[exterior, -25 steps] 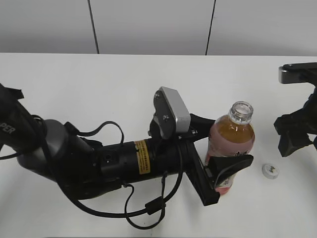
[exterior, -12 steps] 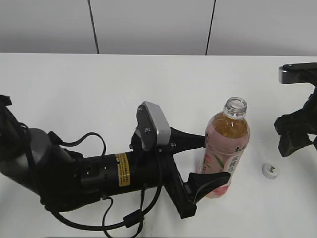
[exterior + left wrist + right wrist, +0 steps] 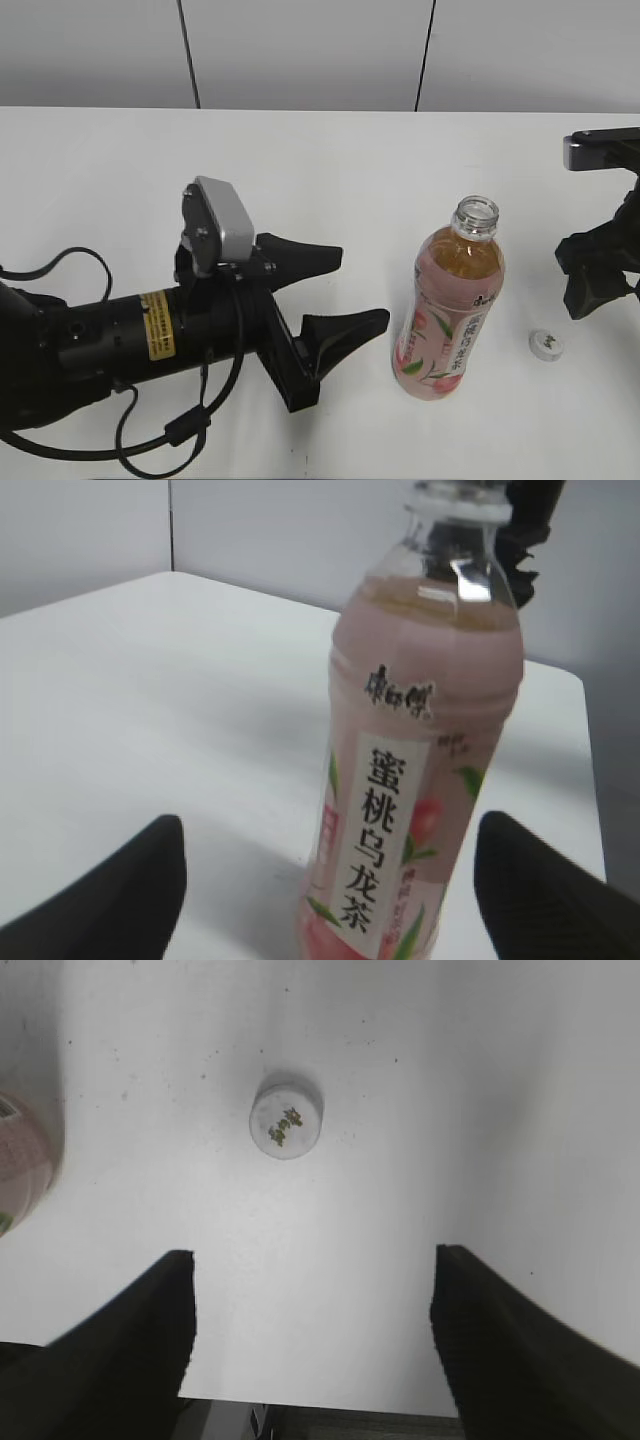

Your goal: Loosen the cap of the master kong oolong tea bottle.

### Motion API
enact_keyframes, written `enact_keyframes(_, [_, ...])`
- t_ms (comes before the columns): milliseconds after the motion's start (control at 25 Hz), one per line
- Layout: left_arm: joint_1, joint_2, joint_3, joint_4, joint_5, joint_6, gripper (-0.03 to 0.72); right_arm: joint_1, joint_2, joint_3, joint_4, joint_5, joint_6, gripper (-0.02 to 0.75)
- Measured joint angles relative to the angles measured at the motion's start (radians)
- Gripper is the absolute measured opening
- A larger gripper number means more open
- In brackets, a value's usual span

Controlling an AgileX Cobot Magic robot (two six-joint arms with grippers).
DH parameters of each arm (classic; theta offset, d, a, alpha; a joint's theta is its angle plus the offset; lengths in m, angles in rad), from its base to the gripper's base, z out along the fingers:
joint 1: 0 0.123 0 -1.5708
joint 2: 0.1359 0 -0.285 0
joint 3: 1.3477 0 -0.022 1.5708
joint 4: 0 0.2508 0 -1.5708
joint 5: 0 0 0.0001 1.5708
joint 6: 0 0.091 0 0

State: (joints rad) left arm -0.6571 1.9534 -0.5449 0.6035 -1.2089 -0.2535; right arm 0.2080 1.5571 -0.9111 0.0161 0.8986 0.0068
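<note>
The master kong oolong tea bottle [image 3: 449,305] stands upright on the white table with its neck open and no cap on it. It also fills the left wrist view [image 3: 415,750]. The white cap [image 3: 545,345] with its green mark lies on the table right of the bottle, and shows in the right wrist view [image 3: 286,1120]. My left gripper [image 3: 350,290] is open and empty, a short way left of the bottle and apart from it. My right gripper [image 3: 590,275] is open and empty, above and right of the cap.
The white table [image 3: 300,170] runs back to a grey panelled wall. The left arm's black body and cables [image 3: 130,345] lie along the front left. The table's front edge shows under the right gripper in the right wrist view [image 3: 320,1405].
My left gripper has let go of the bottle and drawn back to the left with its jaws open. The bottle stays standing. The right arm and the cap have not moved.
</note>
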Motion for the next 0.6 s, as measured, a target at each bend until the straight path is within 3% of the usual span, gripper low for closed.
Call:
enact_keyframes(240, [0.018,-0.135,0.012,-0.031,0.083,0.044,0.522,0.000,0.000,0.000,0.000,0.003,0.000,0.554])
enact_keyframes(600, [0.031,-0.331,-0.003,-0.285,0.637,0.111,0.516,0.000,-0.002,0.000,0.000,0.003,0.000,0.554])
